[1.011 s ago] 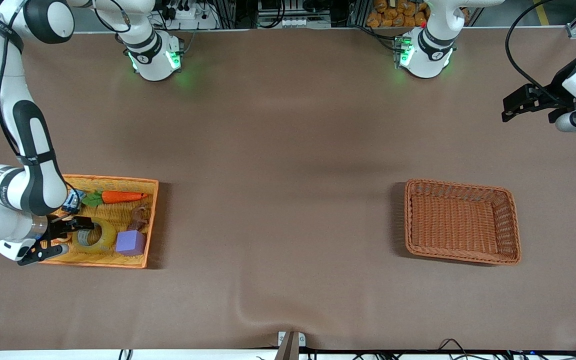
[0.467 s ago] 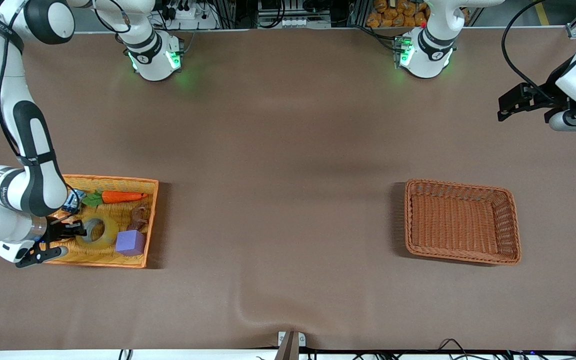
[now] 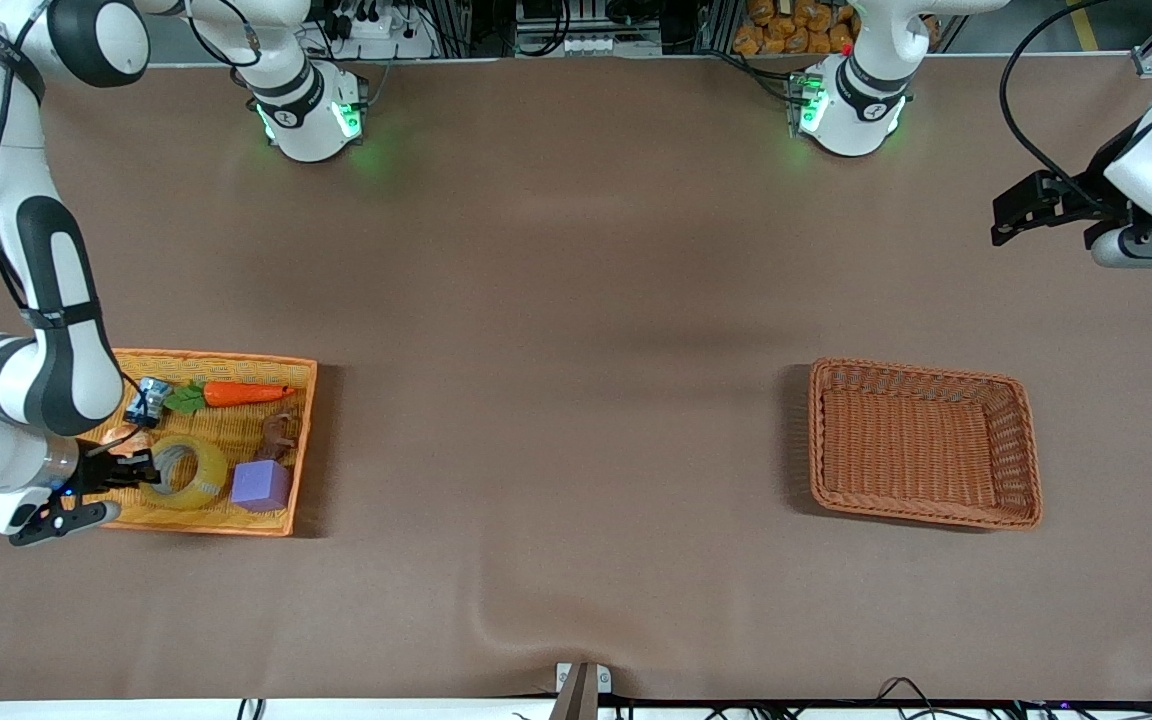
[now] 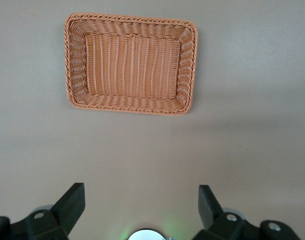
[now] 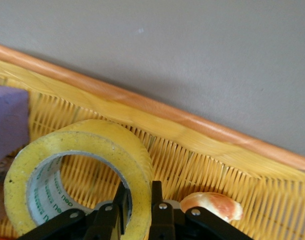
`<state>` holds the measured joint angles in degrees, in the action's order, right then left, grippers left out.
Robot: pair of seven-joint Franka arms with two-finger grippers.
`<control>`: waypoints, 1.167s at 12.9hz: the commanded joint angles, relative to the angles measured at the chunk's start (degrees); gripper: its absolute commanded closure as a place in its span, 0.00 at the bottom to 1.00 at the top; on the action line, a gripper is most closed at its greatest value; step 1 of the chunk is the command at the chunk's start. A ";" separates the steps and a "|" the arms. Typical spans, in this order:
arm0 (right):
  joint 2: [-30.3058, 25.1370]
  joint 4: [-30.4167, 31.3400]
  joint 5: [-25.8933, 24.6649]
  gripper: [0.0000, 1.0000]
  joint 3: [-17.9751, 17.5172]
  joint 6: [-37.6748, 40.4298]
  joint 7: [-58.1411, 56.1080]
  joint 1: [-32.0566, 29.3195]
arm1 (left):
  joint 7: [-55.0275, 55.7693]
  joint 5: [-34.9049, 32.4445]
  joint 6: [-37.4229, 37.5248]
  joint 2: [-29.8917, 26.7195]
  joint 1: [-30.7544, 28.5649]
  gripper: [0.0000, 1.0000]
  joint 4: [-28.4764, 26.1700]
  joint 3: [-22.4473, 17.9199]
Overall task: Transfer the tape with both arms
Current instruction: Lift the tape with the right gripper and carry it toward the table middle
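The tape, a yellowish roll with a grey-white core, is in the yellow tray at the right arm's end of the table. My right gripper is shut on the roll's wall, one finger inside the core and one outside; the right wrist view shows the tape clamped between the fingers. The roll looks tilted, lifted slightly off the tray floor. My left gripper is open and empty, up over bare table at the left arm's end; the left wrist view shows its gripper with jaws wide apart.
The tray also holds a purple block, a toy carrot, a brown figure, a small blue item and an orange croissant toy. A woven brown basket stands toward the left arm's end, also in the left wrist view.
My right gripper has drawn a little toward the tray's outer end with the tape in its grip. The left gripper has barely moved.
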<state>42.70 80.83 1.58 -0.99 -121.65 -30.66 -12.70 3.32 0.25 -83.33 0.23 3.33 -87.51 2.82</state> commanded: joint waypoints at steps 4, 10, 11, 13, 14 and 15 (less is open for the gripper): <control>-5.52 -4.44 4.22 1.00 -3.84 10.46 7.43 1.44 | 0.11 0.63 0.53 0.56 -0.34 0.00 1.20 0.08; -5.52 -5.42 4.30 1.00 -3.76 11.79 21.24 10.22 | 1.24 0.63 0.71 0.12 -0.17 0.00 1.20 1.31; -5.52 -5.33 4.39 1.00 -3.76 12.05 24.30 11.80 | 1.25 0.63 0.71 0.12 -0.26 0.00 1.12 1.31; -5.52 -5.33 4.39 1.00 -3.67 12.05 30.64 15.32 | 1.33 0.63 0.71 0.12 -0.17 0.00 1.20 1.66; -5.35 -5.33 4.39 1.00 -3.58 12.05 33.36 16.99 | 1.94 0.63 0.71 0.21 -0.17 0.00 1.03 1.75; -5.00 -5.33 4.39 1.00 -3.49 11.97 37.13 19.09 | 2.47 0.63 0.62 0.56 0.01 0.00 0.94 1.83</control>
<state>37.59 76.04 5.44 -4.91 -110.44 0.90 3.52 4.14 0.25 -83.29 0.54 3.26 -87.05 4.26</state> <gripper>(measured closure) 0.784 0.000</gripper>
